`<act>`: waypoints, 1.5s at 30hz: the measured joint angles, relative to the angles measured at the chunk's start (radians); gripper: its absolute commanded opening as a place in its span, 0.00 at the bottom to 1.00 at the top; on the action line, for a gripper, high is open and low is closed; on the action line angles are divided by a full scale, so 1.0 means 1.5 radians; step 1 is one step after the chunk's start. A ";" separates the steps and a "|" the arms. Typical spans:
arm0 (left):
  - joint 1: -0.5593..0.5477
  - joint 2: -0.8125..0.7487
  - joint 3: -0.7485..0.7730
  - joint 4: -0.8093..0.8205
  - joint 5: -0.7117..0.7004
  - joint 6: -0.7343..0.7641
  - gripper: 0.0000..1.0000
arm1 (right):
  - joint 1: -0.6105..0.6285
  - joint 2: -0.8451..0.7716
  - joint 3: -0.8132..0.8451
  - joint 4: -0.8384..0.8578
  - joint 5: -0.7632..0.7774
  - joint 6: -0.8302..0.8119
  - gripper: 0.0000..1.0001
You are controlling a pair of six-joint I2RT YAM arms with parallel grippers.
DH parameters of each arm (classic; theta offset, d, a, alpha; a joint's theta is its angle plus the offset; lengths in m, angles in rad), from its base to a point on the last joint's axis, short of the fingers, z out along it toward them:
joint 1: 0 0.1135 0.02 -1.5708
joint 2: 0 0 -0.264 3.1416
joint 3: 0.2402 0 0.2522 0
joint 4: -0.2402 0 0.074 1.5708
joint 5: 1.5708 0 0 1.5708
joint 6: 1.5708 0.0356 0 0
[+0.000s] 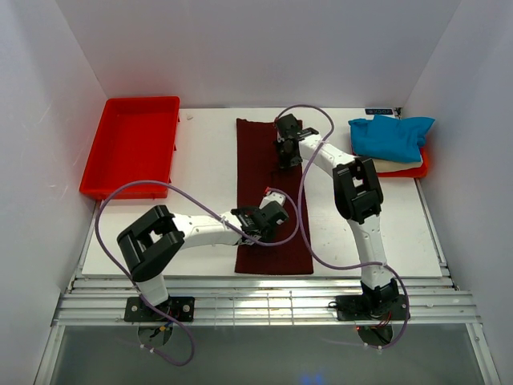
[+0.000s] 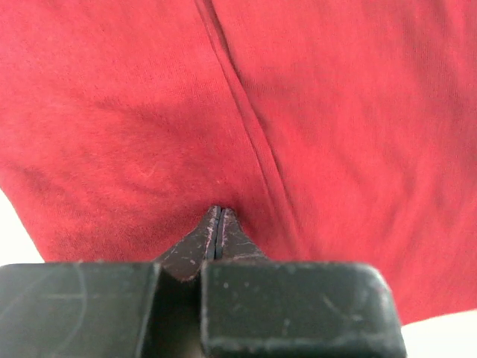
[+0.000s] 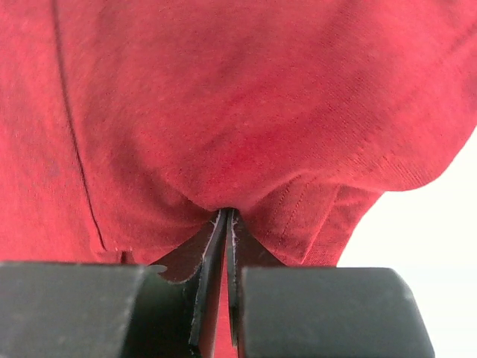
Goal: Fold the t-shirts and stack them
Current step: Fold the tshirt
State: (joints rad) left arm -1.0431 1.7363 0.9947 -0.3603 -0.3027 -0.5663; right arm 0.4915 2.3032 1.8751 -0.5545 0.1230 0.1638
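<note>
The large dark maroon t-shirt [image 1: 256,160] lies on the white table as a long narrow strip running from near to far. My left gripper [image 1: 274,212] is low on the strip's near half, jaws shut with the tips [image 2: 218,211] pinched into the cloth [image 2: 335,112] beside a fold line. My right gripper [image 1: 287,163] is at the strip's far right side, shut on a bunched edge of the cloth [image 3: 223,97], with red fabric showing between its jaws [image 3: 227,215]. The bright blue t-shirt [image 1: 389,135] lies folded on the cream one [image 1: 393,165] at the far right.
A red plastic tray [image 1: 132,148] with nothing in it stands at the far left of the table. A second red tray [image 1: 418,170] sits under the blue and cream shirts by the right wall. Purple cables loop over the table by both arms.
</note>
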 measured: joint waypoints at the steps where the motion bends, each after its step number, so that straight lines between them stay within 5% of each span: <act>1: -0.004 0.002 0.004 -0.001 0.010 -0.003 0.00 | 0.000 0.008 0.014 -0.004 0.001 -0.001 0.10; 5: -0.024 0.007 0.015 -0.009 0.041 -0.013 0.00 | 0.000 0.031 0.055 -0.021 -0.001 -0.010 0.10; 9: -0.037 0.007 0.022 -0.027 0.044 -0.018 0.00 | 0.000 0.030 0.053 -0.014 -0.010 -0.022 0.22; 14: -0.044 0.005 0.050 -0.087 0.017 -0.024 0.00 | 0.000 -0.040 -0.045 0.036 -0.002 -0.045 0.30; 16: -0.045 -0.004 0.071 -0.114 -0.018 -0.031 0.12 | 0.002 -0.095 -0.088 0.037 0.017 -0.054 0.35; 20: -0.048 -0.063 0.111 -0.156 -0.106 -0.051 0.58 | 0.012 -0.257 -0.143 0.035 0.062 -0.070 0.51; 22: -0.048 -0.111 0.115 -0.165 -0.139 -0.063 0.63 | 0.023 -0.362 -0.183 0.037 0.077 -0.072 0.55; 29: -0.047 -0.192 0.050 -0.197 -0.121 -0.103 0.64 | 0.092 -0.624 -0.422 -0.006 0.089 0.005 0.57; 37: -0.047 -0.256 -0.132 -0.200 0.003 -0.117 0.64 | 0.115 -0.688 -0.677 -0.083 0.046 0.109 0.57; 45: -0.047 -0.275 -0.141 -0.139 0.030 -0.105 0.63 | 0.112 -0.696 -0.692 -0.044 0.078 0.131 0.58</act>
State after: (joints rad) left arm -1.1141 1.3231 0.7826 -0.5694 -0.2584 -0.7242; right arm 0.6590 1.2587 0.8375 -0.6201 0.2394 0.3603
